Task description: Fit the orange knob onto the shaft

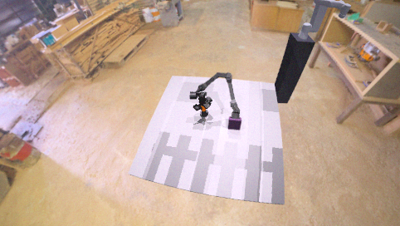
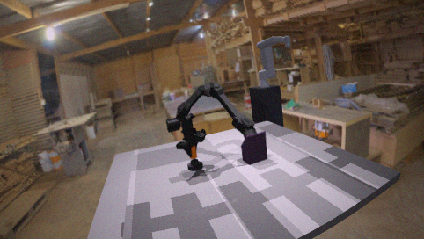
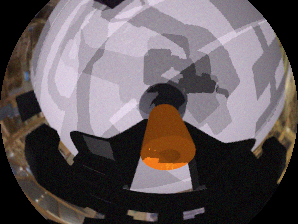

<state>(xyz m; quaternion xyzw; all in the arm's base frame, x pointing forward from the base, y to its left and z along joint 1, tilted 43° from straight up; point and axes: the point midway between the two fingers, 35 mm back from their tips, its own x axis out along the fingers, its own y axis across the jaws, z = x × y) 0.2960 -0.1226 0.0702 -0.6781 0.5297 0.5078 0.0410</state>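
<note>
The orange knob [image 1: 203,109] [image 2: 193,153] [image 3: 167,137] stands about upright between the fingers of my gripper, which is shut on it. The dark round pedestal [image 1: 204,115] [image 2: 194,166] [image 3: 144,104] is on the table directly below the knob. In the exterior view the knob's lower end is very close above the pedestal's top; I cannot tell whether they touch. In the wrist view the knob's far end overlaps the pedestal's near part. The shaft and its flat side are hidden, and so is the knob's hole.
The arm's purple base block [image 1: 234,123] [image 2: 254,148] stands on the table [image 1: 216,166] [image 2: 154,189] to the right of the pedestal. A black pillar [image 1: 293,68] [image 2: 266,105] with a grey arm on top stands beyond the table. Patchy shadows lie across the table.
</note>
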